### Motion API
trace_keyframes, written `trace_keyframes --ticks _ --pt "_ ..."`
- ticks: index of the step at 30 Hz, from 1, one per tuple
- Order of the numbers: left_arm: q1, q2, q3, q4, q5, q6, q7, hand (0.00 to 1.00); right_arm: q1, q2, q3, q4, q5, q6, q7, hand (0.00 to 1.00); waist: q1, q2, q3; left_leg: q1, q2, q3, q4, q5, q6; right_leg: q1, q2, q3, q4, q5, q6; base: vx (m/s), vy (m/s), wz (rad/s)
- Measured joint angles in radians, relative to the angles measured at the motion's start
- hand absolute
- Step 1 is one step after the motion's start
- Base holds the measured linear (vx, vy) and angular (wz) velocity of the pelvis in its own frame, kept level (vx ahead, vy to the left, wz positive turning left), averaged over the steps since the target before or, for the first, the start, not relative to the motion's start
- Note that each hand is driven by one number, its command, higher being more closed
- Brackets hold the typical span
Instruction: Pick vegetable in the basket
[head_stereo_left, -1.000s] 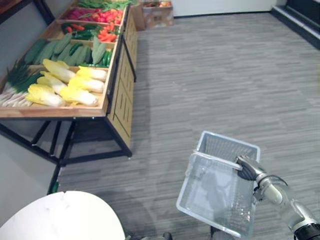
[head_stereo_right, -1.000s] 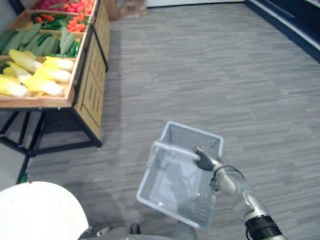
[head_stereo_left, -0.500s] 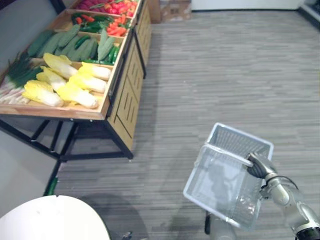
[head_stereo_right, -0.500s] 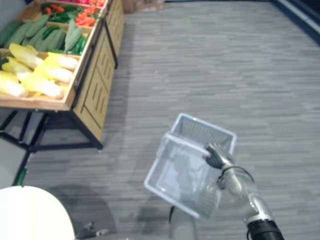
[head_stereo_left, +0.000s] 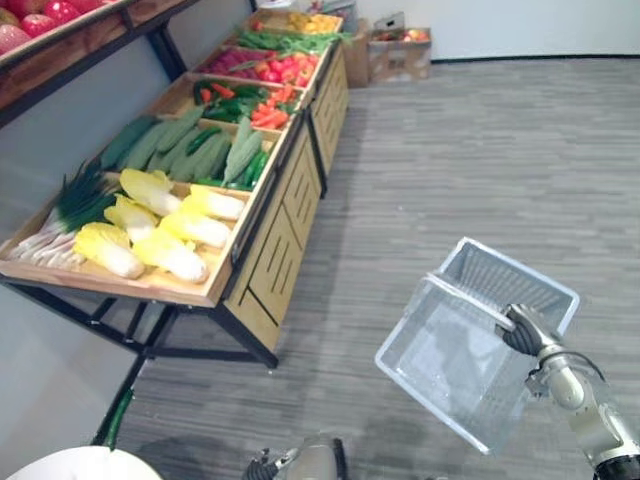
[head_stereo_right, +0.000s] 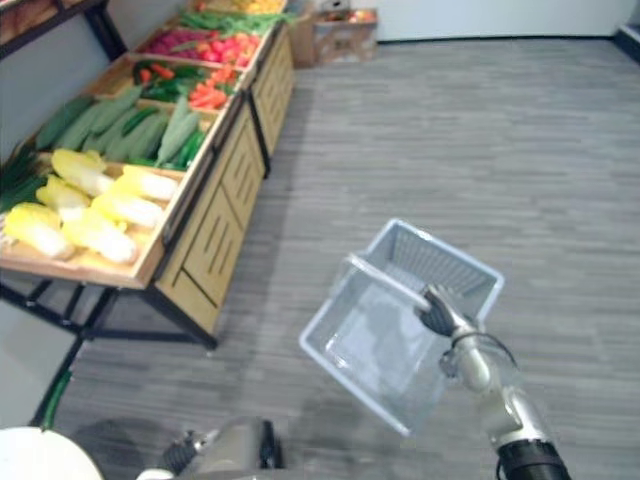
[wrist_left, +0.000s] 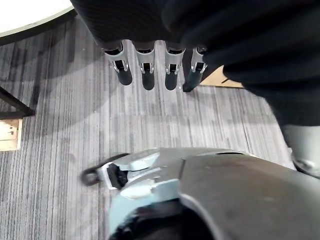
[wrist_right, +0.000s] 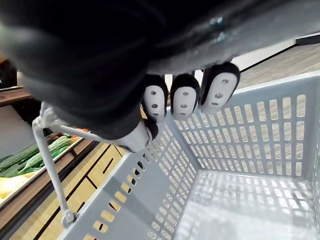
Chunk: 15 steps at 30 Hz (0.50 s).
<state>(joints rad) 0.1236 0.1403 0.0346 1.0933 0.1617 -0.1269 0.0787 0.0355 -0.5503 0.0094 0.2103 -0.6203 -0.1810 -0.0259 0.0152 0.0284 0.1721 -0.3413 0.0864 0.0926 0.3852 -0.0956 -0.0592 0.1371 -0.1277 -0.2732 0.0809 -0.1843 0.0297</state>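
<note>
A pale grey plastic basket (head_stereo_left: 455, 370) hangs tilted over the floor with nothing in it. My right hand (head_stereo_left: 525, 328) is shut on its handle, and in the right wrist view the fingers (wrist_right: 185, 95) curl over the rim above the slotted wall (wrist_right: 250, 125). To the left stands the wooden vegetable stall (head_stereo_left: 285, 215), holding yellow-white cabbages (head_stereo_left: 160, 225), cucumbers (head_stereo_left: 180, 150), green onions (head_stereo_left: 70, 205) and red peppers (head_stereo_left: 270, 90). My left hand (wrist_left: 150, 65) hangs open with straight fingers over the grey floor, holding nothing.
Cardboard boxes (head_stereo_left: 395, 45) sit against the far wall behind the stall. An upper shelf with red fruit (head_stereo_left: 35, 20) runs above the stall at top left. A white round surface (head_stereo_left: 60, 468) lies at the lower left. Grey plank floor stretches to the right of the stall.
The camera has swung, so the stall now shows longer and nearer the middle. The basket stays in my right hand, low at the right.
</note>
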Motion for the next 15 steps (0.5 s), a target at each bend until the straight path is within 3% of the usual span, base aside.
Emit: trace_keyframes --ticks 1,3,4,6,7,8,10,11,12,13,14,15 --pt "0.003 0.0 -0.001 0.0 0.0 0.0 0.003 0.0 0.001 0.001 0.0 0.003 0.0 0.0 -0.01 1.0 0.003 0.002 -0.001 0.001 -0.011 -0.024 -0.198 0.06 -0.011 0.02 -0.004 -0.007 -0.018 -0.011 0.023 0.42 0.229 0.15" --pt "0.009 -0.003 -0.001 0.0 0.003 0.0 0.004 0.0 0.007 0.002 0.0 0.005 0.0 0.0 -0.013 1.0 0.011 0.011 0.002 -0.013 0.011 -0.035 -0.295 0.072 -0.012 0.065 -0.007 -0.009 -0.029 -0.047 0.067 0.46 0.271 0.06" --pt "0.012 0.0 0.0 0.001 0.015 0.001 0.004 0.0 0.012 0.013 0.001 0.012 -0.001 0.0 -0.013 1.0 0.013 0.011 0.0 -0.005 0.013 0.015 -0.251 0.167 -0.004 0.113 -0.024 -0.006 -0.03 -0.069 0.091 0.5 0.278 0.09" --pt "0.014 0.012 -0.002 -0.001 0.019 0.0 0.004 0.0 0.016 0.028 0.008 0.018 -0.001 -0.002 -0.013 1.0 0.015 -0.017 0.002 -0.01 -0.002 0.065 -0.192 0.193 0.042 0.128 -0.055 0.016 -0.019 -0.054 0.076 0.45 0.231 0.08" --pt "0.014 0.018 0.001 -0.002 0.026 0.001 0.004 0.0 0.015 0.037 0.014 0.017 -0.001 -0.008 -0.013 1.0 0.017 -0.03 -0.001 -0.023 -0.026 0.07 -0.144 0.153 0.07 0.118 -0.08 0.041 0.004 -0.014 0.062 0.63 0.331 0.05" --pt "0.016 0.017 0.008 -0.002 0.05 0.004 0.005 0.0 0.012 0.04 0.019 0.015 -0.002 -0.012 -0.011 1.0 0.018 -0.034 -0.001 -0.023 -0.036 0.088 -0.104 0.12 0.107 0.102 -0.108 0.08 0.056 0.033 0.087 0.53 0.284 0.04" --pt "0.02 0.021 0.01 0.0 0.059 0.007 0.005 0.0 0.012 0.053 0.018 0.014 -0.009 -0.017 -0.01 1.0 0.018 -0.049 -0.008 0.031 -0.073 0.109 -0.105 0.064 0.124 0.047 -0.151 0.13 0.221 0.092 0.119 0.5 0.284 -0.02" --pt "0.024 0.024 0.009 0.003 0.059 0.009 0.005 0.0 0.013 0.066 0.019 0.014 -0.01 -0.018 -0.01 1.0 0.018 -0.057 -0.008 0.073 -0.093 0.116 -0.126 0.044 0.133 0.001 -0.173 0.166 0.346 0.141 0.114 0.58 0.328 -0.03" --pt "0.032 0.028 0.005 0.003 0.06 0.01 0.004 0.0 0.018 0.079 0.022 0.014 -0.01 -0.018 -0.009 1.0 0.018 -0.065 -0.012 0.124 -0.111 0.121 -0.16 0.026 0.14 -0.059 -0.193 0.203 0.484 0.233 0.118 0.47 0.247 -0.06" --pt "0.037 0.034 -0.014 0.002 0.061 0.011 0.004 0.0 0.027 0.101 0.026 0.013 -0.01 -0.018 -0.009 1.0 0.016 -0.081 -0.013 0.195 -0.134 0.122 -0.206 0.008 0.149 -0.154 -0.212 0.243 0.688 0.363 0.121 0.58 0.259 0.02" --pt "0.037 0.054 -0.036 0.003 0.06 0.022 0.003 0.0 0.033 0.111 0.037 0.014 -0.01 -0.02 -0.009 1.0 0.012 -0.094 -0.011 0.264 -0.154 0.112 -0.236 -0.007 0.157 -0.245 -0.209 0.259 0.898 0.322 0.076 0.5 0.181 0.05" --pt "0.036 0.059 -0.045 0.004 0.06 0.024 0.003 0.0 0.034 0.112 0.038 0.014 -0.01 -0.019 -0.009 1.0 0.012 -0.094 -0.011 0.299 -0.157 0.108 -0.25 -0.012 0.162 -0.282 -0.199 0.268 0.971 0.285 0.054 0.5 0.135 0.2"
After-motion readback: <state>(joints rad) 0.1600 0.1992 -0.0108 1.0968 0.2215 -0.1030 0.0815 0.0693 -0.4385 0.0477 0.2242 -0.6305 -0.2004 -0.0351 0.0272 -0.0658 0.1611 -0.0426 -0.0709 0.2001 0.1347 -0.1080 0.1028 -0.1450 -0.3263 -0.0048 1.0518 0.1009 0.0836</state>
